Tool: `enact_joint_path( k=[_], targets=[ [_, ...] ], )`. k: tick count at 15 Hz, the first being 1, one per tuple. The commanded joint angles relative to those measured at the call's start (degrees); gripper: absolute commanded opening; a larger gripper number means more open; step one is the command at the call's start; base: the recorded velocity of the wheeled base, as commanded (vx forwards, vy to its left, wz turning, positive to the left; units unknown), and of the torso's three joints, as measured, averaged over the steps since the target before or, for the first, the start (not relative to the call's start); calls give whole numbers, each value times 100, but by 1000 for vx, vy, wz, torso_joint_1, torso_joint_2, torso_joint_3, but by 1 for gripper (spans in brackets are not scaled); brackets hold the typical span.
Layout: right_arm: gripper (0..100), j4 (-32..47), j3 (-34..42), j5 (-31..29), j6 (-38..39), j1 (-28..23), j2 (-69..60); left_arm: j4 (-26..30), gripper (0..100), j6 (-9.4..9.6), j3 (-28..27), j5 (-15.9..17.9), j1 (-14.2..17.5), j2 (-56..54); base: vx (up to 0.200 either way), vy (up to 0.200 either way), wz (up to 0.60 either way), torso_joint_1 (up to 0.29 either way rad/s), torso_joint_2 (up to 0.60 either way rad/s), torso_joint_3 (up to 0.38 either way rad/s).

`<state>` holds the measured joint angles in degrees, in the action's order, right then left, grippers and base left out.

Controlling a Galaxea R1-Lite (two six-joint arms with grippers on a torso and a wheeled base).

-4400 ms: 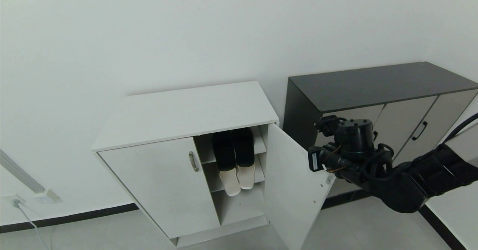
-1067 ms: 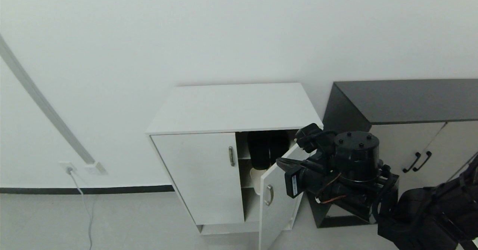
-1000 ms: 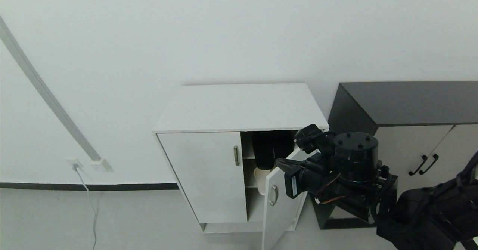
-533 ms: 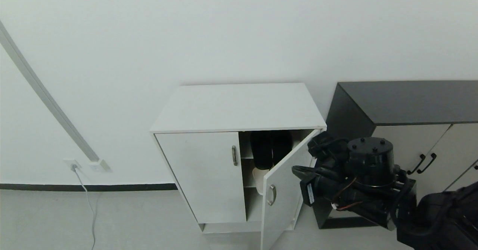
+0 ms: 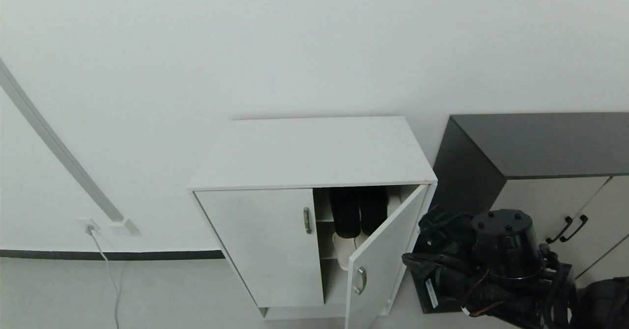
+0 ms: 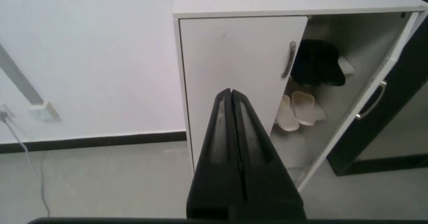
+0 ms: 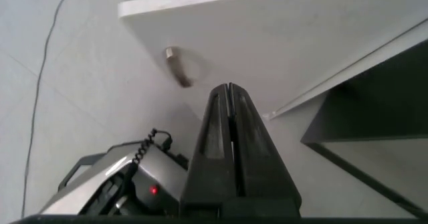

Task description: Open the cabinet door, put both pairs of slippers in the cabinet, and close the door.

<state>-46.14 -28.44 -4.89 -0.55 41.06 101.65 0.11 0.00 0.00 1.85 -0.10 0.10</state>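
White cabinet (image 5: 309,152), door (image 5: 385,245) ajar, black slippers (image 5: 357,212) inside, left claw (image 6: 231,93) closed, right claw (image 7: 229,89) closed.

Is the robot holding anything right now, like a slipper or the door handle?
No, nothing is held. The left gripper and right gripper are both shut and empty. The slippers lie on shelves inside the cabinet, and the door handle is free.
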Motion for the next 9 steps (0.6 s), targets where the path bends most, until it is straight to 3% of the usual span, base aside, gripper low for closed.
enact_joint_path(
  k=[1,7,9],
  targets=[
    [0,0,-4,5,11,25,171,-2,0,0,0,-1,1,-1,0,0,0,0,0,0],
    [0,-1143,-733,5,72,-160,1622,-2,0,-9,0,-1,1,-1,0,0,0,0,0,0],
    [0,-1160,-979,14,81,-239,1824,-2,0,-9,0,-1,1,-1,0,0,0,0,0,0]
  ],
)
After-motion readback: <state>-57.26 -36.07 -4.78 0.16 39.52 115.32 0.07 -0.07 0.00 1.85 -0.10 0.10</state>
